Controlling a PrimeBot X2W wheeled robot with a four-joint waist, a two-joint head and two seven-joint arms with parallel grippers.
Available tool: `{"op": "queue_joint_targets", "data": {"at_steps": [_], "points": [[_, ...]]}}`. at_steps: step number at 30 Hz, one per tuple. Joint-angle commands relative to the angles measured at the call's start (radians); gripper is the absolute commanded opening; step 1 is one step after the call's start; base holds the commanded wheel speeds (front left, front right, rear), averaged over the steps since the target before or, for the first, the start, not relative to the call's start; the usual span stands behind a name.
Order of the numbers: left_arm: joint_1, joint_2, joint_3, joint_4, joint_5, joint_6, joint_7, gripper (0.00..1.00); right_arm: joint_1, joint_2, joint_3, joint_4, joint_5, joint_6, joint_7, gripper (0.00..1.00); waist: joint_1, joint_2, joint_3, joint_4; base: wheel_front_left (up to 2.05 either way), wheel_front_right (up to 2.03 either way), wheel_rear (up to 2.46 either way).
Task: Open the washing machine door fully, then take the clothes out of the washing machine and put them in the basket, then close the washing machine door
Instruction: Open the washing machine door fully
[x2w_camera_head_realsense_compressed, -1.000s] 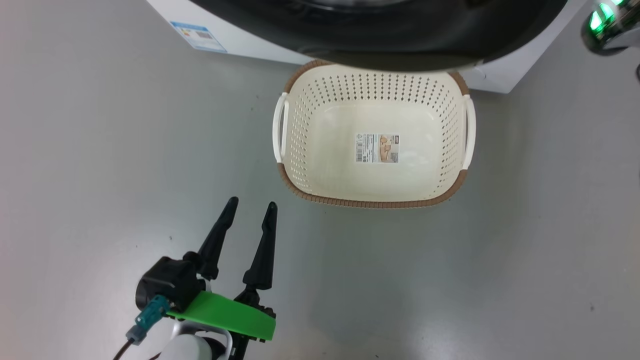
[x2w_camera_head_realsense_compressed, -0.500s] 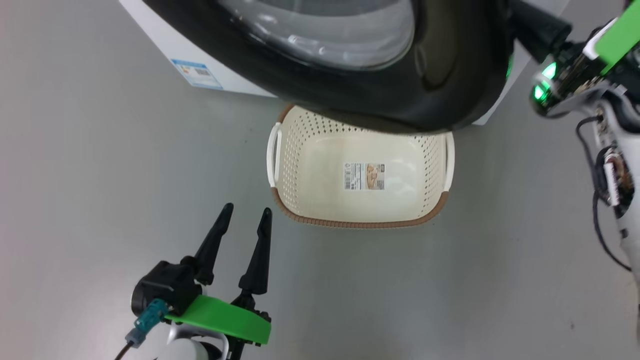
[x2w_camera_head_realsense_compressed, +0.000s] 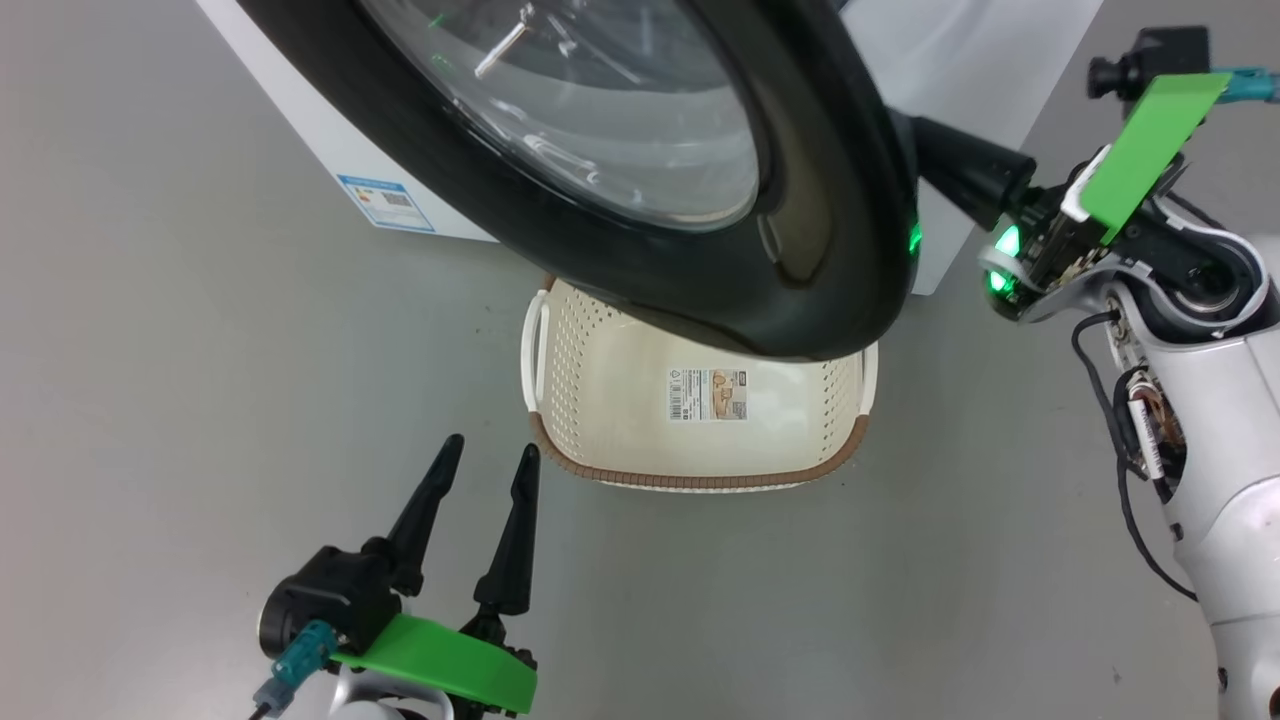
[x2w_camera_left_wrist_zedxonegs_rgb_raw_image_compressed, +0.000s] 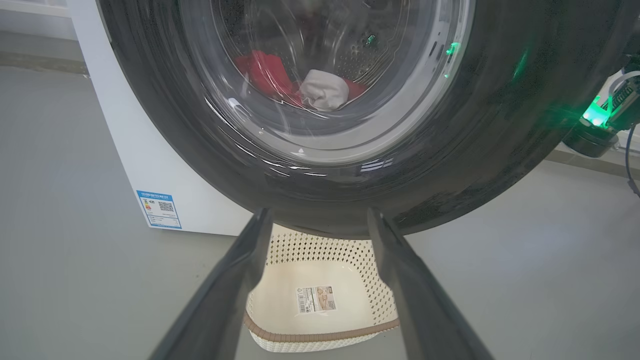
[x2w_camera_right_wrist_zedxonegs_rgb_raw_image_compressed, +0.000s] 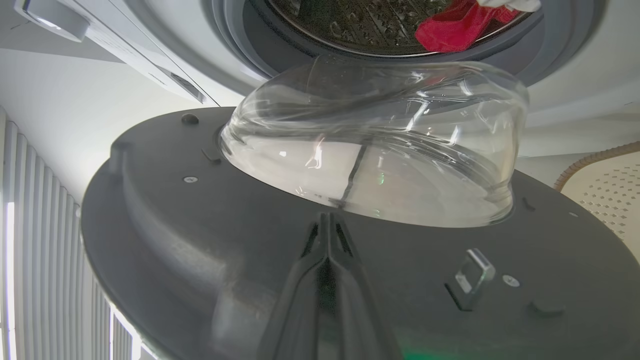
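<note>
Here the right gripper (x2w_camera_right_wrist_zedxonegs_rgb_raw_image_compressed: 327, 227), fingers pressed together, sits behind the door (x2w_camera_head_realsense_compressed: 815, 220), likely to push it wide; the left gripper (x2w_camera_head_realsense_compressed: 488, 452) hovers, fingers spread, near the basket (x2w_camera_head_realsense_compressed: 590, 400).

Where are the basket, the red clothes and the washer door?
basket (x2w_camera_head_realsense_compressed: 690, 481), head view, front brown rim.
clothes (x2w_camera_right_wrist_zedxonegs_rgb_raw_image_compressed: 450, 27), right wrist view, red fabric.
door (x2w_camera_head_realsense_compressed: 640, 280), head view, lower black rim.

Head view: the washing machine door (x2w_camera_head_realsense_compressed: 825, 240), cut off by the top edge, hides from us the far half of the basket (x2w_camera_head_realsense_compressed: 690, 478). We cannot read its label sticker (x2w_camera_head_realsense_compressed: 708, 393). Left wrist view: the clothes (x2w_camera_left_wrist_zedxonegs_rgb_raw_image_compressed: 265, 75) reach us warped through the door.
</note>
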Motion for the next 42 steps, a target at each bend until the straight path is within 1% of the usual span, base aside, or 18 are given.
{"op": "queue_joint_targets", "data": {"at_steps": [1, 9, 17, 18, 19, 20, 21, 22, 23, 25, 26, 27, 33, 42], "points": [[0.01, 0.015, 0.036, -0.02, 0.009, -0.003, -0.012, 1.0, 0.018, 0.026, 0.014, -0.035, -0.015, 0.004, 0.016, 0.0, 0.0, 0.0, -0.007, -0.003, 0.0, 0.0, 0.0], [0.013, 0.015, 0.033, -0.021, 0.009, -0.005, -0.012, 1.0, 0.047, 0.049, 0.021, -0.053, -0.032, 0.004, 0.049, 0.0, 0.0, 0.0, -0.016, -0.001, 0.0, 0.0, 0.0], [0.016, 0.015, 0.035, -0.02, 0.007, -0.005, -0.012, 1.0, 0.049, 0.056, -0.001, -0.046, -0.067, 0.004, 0.016, 0.0, 0.0, 0.0, -0.023, 0.0, 0.0, 0.0, 0.0], [0.017, 0.015, 0.035, -0.019, 0.007, -0.005, -0.012, 1.0, 0.05, 0.055, -0.006, -0.045, -0.072, 0.004, 0.007, 0.13, 0.0, 0.0, -0.024, -0.001, 0.0, 0.0, 0.0], [0.017, 0.015, 0.036, -0.019, 0.007, -0.006, -0.012, 1.0, 0.05, 0.054, -0.009, -0.042, -0.078, 0.004, 0.0, 0.19, 0.0, 0.0, -0.025, -0.002, 0.0, 0.0, 0.0], [0.017, 0.015, 0.036, -0.019, 0.007, -0.006, -0.012, 1.0, 0.051, 0.053, -0.012, -0.041, -0.084, 0.004, -0.006, 0.18, 0.0, 0.0, -0.026, -0.003, 0.0, 0.0, 0.0], [0.018, 0.015, 0.037, -0.018, 0.007, -0.007, -0.012, 1.0, 0.054, 0.053, -0.017, -0.041, -0.089, 0.004, -0.016, 0.22, 0.0, 0.0, -0.029, -0.005, 0.0, 0.0, 0.0], [0.018, 0.015, 0.037, -0.018, 0.007, -0.007, -0.012, 1.0, 0.054, 0.053, -0.017, -0.041, -0.089, 0.004, -0.016, 0.22, 0.0, 0.0, -0.029, -0.005, 0.0, 0.0, 0.0], [0.02, 0.015, 0.038, -0.017, 0.007, -0.007, -0.012, 1.0, 0.058, 0.052, -0.022, -0.038, -0.094, 0.004, -0.026, 0.38, 0.0, 0.0, -0.033, -0.007, 0.0, 0.0, 0.0], [0.024, 0.015, 0.041, -0.014, 0.009, -0.009, -0.012, 1.0, 0.068, 0.052, -0.029, -0.034, -0.099, 0.004, -0.036, 0.57, 0.0, 0.0, -0.041, -0.011, 0.0, 0.0, 0.0], [0.026, 0.015, 0.044, -0.013, 0.01, -0.01, -0.012, 1.0, 0.075, 0.052, -0.033, -0.031, -0.101, 0.004, -0.04, 0.91, 0.0, 0.0, -0.046, -0.014, 0.0, 0.0, 0.0], [0.029, 0.015, 0.047, -0.011, 0.011, -0.011, -0.012, 1.0, 0.083, 0.051, -0.035, -0.028, -0.104, 0.004, -0.043, 1.0, 0.0, 0.0, -0.052, -0.017, 0.0, 0.0, 0.0], [0.049, 0.015, 0.064, -0.003, 0.019, -0.015, -0.012, 1.0, 0.155, 0.038, -0.063, -0.022, -0.116, 0.004, -0.072, 1.0, 0.0, 0.0, -0.082, -0.042, 0.0, 0.0, 0.0], [0.086, 0.015, 0.107, 0.005, 0.032, -0.025, -0.012, 1.0, 0.292, 0.045, -0.092, -0.03, -0.125, 0.004, -0.111, 1.0, 0.0, 0.0, -0.121, -0.088, 0.0, 0.0, 0.0]]}}
